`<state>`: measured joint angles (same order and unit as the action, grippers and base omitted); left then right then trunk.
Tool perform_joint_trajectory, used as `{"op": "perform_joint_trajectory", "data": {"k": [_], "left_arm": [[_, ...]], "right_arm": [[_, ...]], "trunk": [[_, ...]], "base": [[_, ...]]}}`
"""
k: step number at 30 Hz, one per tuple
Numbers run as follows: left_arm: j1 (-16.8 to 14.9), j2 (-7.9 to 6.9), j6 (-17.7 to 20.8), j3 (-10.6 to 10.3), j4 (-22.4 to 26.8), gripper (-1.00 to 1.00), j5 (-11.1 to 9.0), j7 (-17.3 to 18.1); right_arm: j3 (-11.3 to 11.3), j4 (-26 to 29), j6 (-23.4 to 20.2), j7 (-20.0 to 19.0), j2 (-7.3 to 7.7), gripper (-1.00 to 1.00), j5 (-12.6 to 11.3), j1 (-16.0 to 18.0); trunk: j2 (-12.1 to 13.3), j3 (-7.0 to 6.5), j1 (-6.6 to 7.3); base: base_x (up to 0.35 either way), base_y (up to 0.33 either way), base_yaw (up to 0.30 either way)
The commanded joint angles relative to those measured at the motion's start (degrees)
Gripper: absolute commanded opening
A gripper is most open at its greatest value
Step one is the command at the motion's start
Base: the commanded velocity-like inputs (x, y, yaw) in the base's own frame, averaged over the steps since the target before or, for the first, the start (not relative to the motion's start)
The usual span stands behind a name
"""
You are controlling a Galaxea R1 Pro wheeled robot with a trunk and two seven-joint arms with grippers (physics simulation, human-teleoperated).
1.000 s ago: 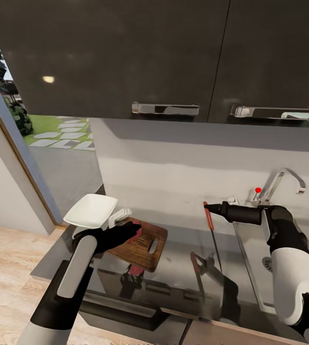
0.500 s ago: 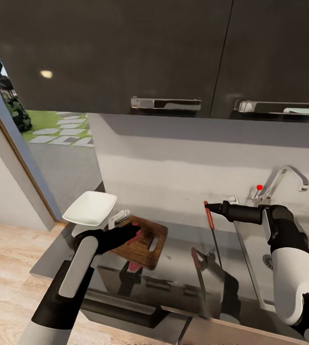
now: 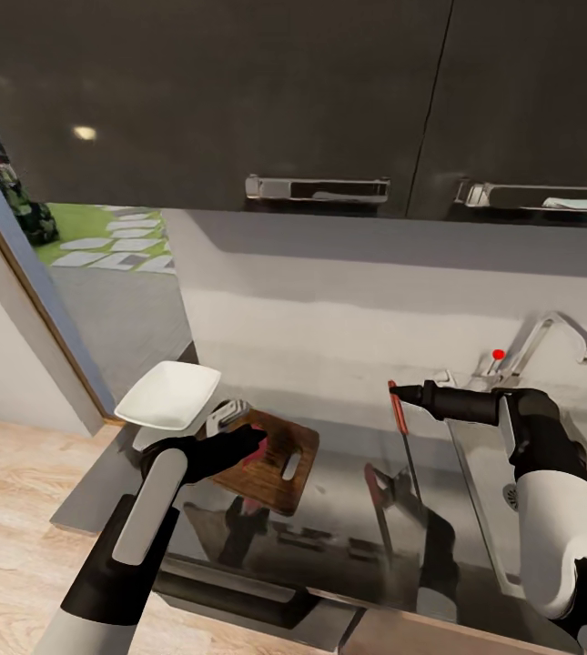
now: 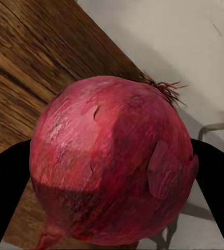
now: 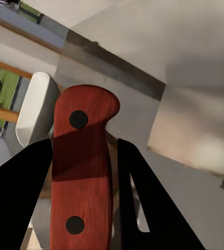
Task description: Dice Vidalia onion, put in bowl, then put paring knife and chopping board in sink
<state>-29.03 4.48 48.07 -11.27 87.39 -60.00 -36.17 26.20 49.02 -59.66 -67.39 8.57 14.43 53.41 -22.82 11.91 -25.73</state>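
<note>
left gripper (image 3: 255, 442) grips Vidalia onion (image 4: 112, 161), seemingly above chopping board (image 3: 270, 464) | right gripper (image 3: 395, 395) grips paring knife (image 5: 83, 172)

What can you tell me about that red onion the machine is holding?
The Vidalia onion is a round bulb with dry, papery pinkish-red skin, a flake or two peeling, and a wispy tuft of dried roots at one end. The left gripper is shut on it, with a dark finger at each side. It is held whole over the near left corner of the brown wooden chopping board; whether it touches the board is unclear.
</note>
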Motion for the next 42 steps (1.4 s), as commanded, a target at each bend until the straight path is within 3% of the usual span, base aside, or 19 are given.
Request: {"op": "perform_joint_trajectory", "data": {"k": [1,31,33,36,42], "left_arm": [[-0.06,0.01,0.08,-0.03,0.09,-1.00,-0.53,-0.64],[0.03,-0.06,0.01,0.07,0.15,-1.00,-0.45,-0.66],[0.09,-0.17,0.01,0.13,0.31,-1.00,0.53,-0.62],[0.36,-0.24,0.01,0.25,0.76,-1.00,4.26,-0.62],[0.35,-0.15,-0.10,0.66,0.91,-1.00,5.98,-0.51]], "right_arm": [[0.17,0.19,-0.34,-0.55,-0.02,-1.00,0.59,0.06],[0.17,0.47,-0.34,-0.55,0.04,-1.00,0.57,0.03],[0.17,0.59,-0.34,-0.55,0.02,-1.00,0.54,0.00],[0.17,0.88,-0.34,-0.55,-0.03,-1.00,0.52,-0.13],[0.17,1.34,-0.34,-0.61,-0.04,-1.00,0.52,-0.28]], "trunk": [[-0.12,0.13,-0.06],[-0.12,2.45,-0.06],[-0.12,2.62,-0.06],[-0.12,2.89,-0.06],[-0.12,3.43,-0.06]], "base": [[0.160,0.000,0.000],[0.009,0.000,0.000],[0.000,0.000,0.000],[0.000,0.000,0.000],[0.000,0.000,0.000]]}}
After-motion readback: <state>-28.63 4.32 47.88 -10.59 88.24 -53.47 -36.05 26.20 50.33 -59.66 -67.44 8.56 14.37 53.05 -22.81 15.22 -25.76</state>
